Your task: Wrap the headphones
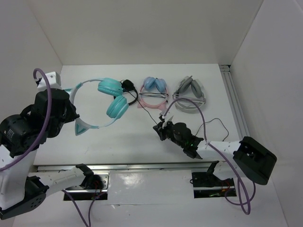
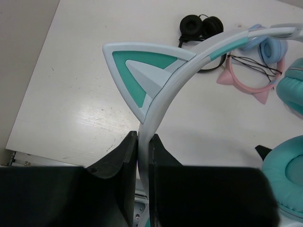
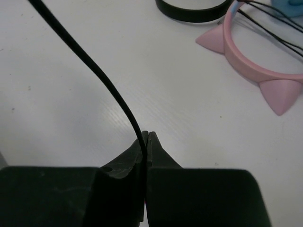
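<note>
The teal headphones (image 1: 116,108) have a pale headband (image 2: 163,90) with a teal cat ear (image 2: 130,71). My left gripper (image 2: 143,137) is shut on the headband just below that ear; in the top view it (image 1: 73,115) sits at the left side of the band's arc. Both teal cups (image 2: 289,177) lie to the right of it. My right gripper (image 3: 145,135) is shut on the thin black cable (image 3: 102,80), which rises up and to the left from the fingertips. In the top view the right gripper (image 1: 160,126) is low over the table middle, right of the headphones.
A pink cat-eared pair with blue cups (image 1: 154,94) and a grey pair (image 1: 190,93) lie at the back of the table. A small black headset (image 2: 201,26) lies behind the teal cups. A metal rail (image 1: 235,106) runs along the right edge. White walls enclose the table.
</note>
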Robot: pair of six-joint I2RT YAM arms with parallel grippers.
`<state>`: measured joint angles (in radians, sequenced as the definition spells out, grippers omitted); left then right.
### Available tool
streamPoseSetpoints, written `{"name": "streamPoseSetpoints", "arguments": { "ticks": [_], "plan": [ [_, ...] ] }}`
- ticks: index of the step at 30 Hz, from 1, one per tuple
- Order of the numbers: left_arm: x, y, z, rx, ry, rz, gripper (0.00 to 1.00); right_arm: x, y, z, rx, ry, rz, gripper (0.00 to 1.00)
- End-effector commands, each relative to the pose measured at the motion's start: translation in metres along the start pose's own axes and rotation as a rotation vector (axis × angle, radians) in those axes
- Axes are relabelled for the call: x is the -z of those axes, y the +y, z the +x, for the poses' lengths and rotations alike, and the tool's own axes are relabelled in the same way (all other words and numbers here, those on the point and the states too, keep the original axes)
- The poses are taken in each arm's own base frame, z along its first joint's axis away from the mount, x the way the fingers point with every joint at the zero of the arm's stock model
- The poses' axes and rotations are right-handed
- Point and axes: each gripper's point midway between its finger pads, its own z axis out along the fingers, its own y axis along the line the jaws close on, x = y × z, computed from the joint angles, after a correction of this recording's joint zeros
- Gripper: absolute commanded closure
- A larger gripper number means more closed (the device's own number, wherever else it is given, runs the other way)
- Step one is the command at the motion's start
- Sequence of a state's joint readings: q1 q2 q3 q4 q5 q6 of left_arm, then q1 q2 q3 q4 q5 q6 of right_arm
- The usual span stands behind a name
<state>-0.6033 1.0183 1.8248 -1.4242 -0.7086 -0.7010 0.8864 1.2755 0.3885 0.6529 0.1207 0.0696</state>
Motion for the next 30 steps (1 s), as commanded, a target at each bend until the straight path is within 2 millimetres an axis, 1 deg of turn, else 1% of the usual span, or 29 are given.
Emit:
{"name": "streamPoseSetpoints", "arguments": {
  "ticks": [1, 2, 3, 4, 5, 8, 9, 12, 13, 16, 17, 20, 23, 26, 27, 28, 29, 30],
  "plan": [
    [0.014, -0.005, -0.031, 0.180, -0.102, 0.044, 1.00, 0.005, 0.016, -0.014, -0.028, -0.070, -0.097, 1.00],
    [0.014, -0.005, -0.032, 0.194, -0.102, 0.045, 1.00, 0.008, 0.018, -0.007, -0.051, -0.056, -0.109, 1.00],
    [0.017, -0.005, -0.035, 0.203, -0.110, 0.052, 1.00, 0.011, 0.021, -0.014, -0.061, -0.075, -0.126, 1.00],
    [0.019, -0.003, -0.038, 0.223, -0.125, 0.047, 1.00, 0.014, 0.026, -0.011, -0.074, -0.069, -0.155, 0.99],
    [0.018, -0.002, -0.039, 0.232, -0.130, 0.040, 1.00, 0.016, 0.029, -0.012, -0.073, -0.067, -0.169, 0.93],
    [0.022, 0.000, -0.048, 0.249, -0.157, 0.032, 1.00, 0.025, 0.045, -0.021, -0.106, -0.080, -0.234, 0.93],
    [0.019, 0.001, -0.049, 0.244, -0.160, 0.017, 1.00, 0.027, 0.046, -0.021, -0.105, -0.077, -0.243, 0.89],
    [0.021, 0.002, -0.052, 0.260, -0.171, 0.014, 1.00, 0.035, 0.059, -0.018, -0.122, -0.075, -0.298, 0.81],
    [0.018, -0.001, -0.051, 0.262, -0.164, 0.010, 1.00, 0.036, 0.062, -0.020, -0.132, -0.083, -0.313, 0.78],
    [0.018, -0.003, -0.050, 0.270, -0.159, 0.018, 1.00, 0.040, 0.073, -0.021, -0.138, -0.081, -0.366, 0.78],
    [0.018, -0.003, -0.050, 0.270, -0.159, 0.018, 1.00, 0.041, 0.079, -0.020, -0.147, -0.073, -0.397, 0.76],
    [0.018, -0.003, -0.050, 0.270, -0.159, 0.018, 1.00, 0.045, 0.089, -0.030, -0.154, -0.097, -0.459, 0.74],
    [0.024, -0.002, -0.057, 0.299, -0.175, 0.033, 1.00, 0.051, 0.095, -0.039, -0.183, -0.134, -0.498, 0.74],
    [0.030, 0.000, -0.062, 0.308, -0.192, 0.046, 1.00, 0.053, 0.099, -0.037, -0.190, -0.132, -0.524, 0.74],
    [0.032, 0.001, -0.065, 0.317, -0.199, 0.052, 1.00, 0.053, 0.103, -0.033, -0.199, -0.118, -0.531, 0.74],
    [0.035, 0.000, -0.067, 0.325, -0.201, 0.068, 1.00, 0.053, 0.103, -0.037, -0.197, -0.134, -0.535, 0.74],
    [0.035, 0.000, -0.067, 0.325, -0.201, 0.068, 1.00, 0.053, 0.102, -0.030, -0.199, -0.119, -0.532, 0.74],
    [0.036, -0.002, -0.070, 0.328, -0.204, 0.070, 1.00, 0.054, 0.108, -0.031, -0.205, -0.124, -0.554, 0.74]
  ]
}}
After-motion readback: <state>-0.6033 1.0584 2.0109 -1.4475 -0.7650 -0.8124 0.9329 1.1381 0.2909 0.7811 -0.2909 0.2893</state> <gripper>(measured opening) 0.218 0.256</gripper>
